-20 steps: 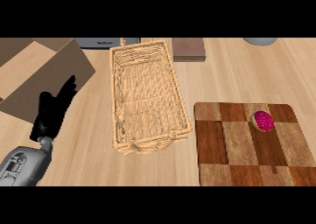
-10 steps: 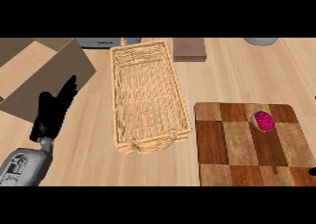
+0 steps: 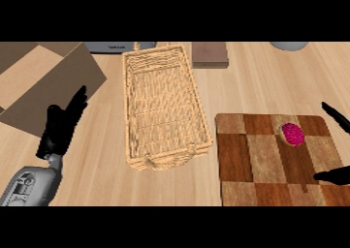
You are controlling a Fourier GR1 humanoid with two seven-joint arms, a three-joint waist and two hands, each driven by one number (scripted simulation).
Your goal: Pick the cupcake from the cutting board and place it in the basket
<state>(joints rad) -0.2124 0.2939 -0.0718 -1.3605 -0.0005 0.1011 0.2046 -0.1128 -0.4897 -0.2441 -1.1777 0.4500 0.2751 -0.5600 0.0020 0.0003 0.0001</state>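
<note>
Lying on the far right part of the board [image 3: 256, 164], the cupcake [image 3: 293, 134] is seen with its pink top showing, untouched by either robot hand. The board is set on the tabletop [image 3: 278, 82] at the right, and the basket [image 3: 167, 162] is placed lengthwise to its left, the basket's near end just beside the middle of the board's left edge. The right robot hand [image 3: 341, 124] is shown only in part at the view's right edge. One dark finger is stretched over the tabletop just right of the board's far right corner, and the thumb [image 3: 336, 175] is seen nearer, over the board's near right part. The two are spread wide apart with nothing held between them, and the cupcake is found left of the finger, near it but apart. The left robot hand [image 3: 63, 128] is held open left of the basket, fingers straight and pointed away, with nothing grasped; its grey forearm [image 3: 30, 186] is seen at the lower left. A brown box [image 3: 41, 82] is placed at the far left. Along the far edge a grey object [image 3: 113, 46], a brown block [image 3: 210, 54] and a round grey object [image 3: 290, 45] are seen.
</note>
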